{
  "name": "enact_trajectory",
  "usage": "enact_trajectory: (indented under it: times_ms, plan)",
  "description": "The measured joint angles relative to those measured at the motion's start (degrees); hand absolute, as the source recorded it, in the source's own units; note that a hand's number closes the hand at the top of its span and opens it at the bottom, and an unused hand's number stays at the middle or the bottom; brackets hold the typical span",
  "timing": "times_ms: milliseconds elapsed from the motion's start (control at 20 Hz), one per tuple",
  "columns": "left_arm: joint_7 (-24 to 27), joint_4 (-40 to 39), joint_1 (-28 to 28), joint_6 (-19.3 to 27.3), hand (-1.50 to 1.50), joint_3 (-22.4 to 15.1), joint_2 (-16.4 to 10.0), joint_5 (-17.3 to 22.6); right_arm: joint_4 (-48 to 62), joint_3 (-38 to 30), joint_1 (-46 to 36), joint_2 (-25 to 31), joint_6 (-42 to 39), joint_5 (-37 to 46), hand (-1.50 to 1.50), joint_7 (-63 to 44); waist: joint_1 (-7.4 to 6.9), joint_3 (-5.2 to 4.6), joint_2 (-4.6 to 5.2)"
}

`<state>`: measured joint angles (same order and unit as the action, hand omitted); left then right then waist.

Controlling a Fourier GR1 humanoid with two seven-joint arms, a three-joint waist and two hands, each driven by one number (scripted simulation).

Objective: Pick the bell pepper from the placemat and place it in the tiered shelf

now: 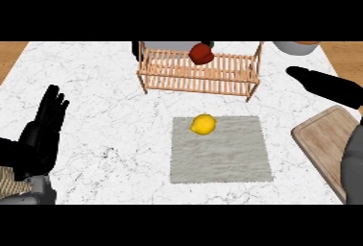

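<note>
At the upper right of the frame you have the black right hand (322, 82) hanging over the white marble counter (106, 86), fingers stretched out straight and close together, pointing up and left, holding nothing. It is well apart from the slatted wooden tiered shelf (191, 79) at upper centre. Your black left hand (44, 127) rests at the left edge, fingers up and slightly spread, empty. The red bell pepper (201, 54) sits on the shelf's top tier, near the back rail. Below the shelf lies the grey rectangular placemat (220, 158) with a round yellow fruit (203, 124) near its upper edge. A wooden cutting board (326, 139) lies at the right edge, under your right forearm, and a grey round vessel (292, 47) shows at the top right
</note>
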<state>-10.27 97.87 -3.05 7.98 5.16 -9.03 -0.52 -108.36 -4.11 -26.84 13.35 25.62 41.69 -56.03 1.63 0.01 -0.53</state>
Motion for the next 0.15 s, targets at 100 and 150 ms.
enact_trajectory:
  times_ms: [100,150]
  plan:
    - [0.6,-0.3,0.0,-0.4,0.00,0.0,0.0,0.0,-5.7,-0.5,4.0,0.7,-1.7,-1.4,-1.50,-0.5,-0.32,-0.02,0.11]
    - [1.1,0.0,0.9,-0.8,0.00,0.1,0.1,0.2,-8.0,-0.6,6.2,0.7,-2.1,-2.2,-1.50,-0.3,-0.53,-0.02,0.16]
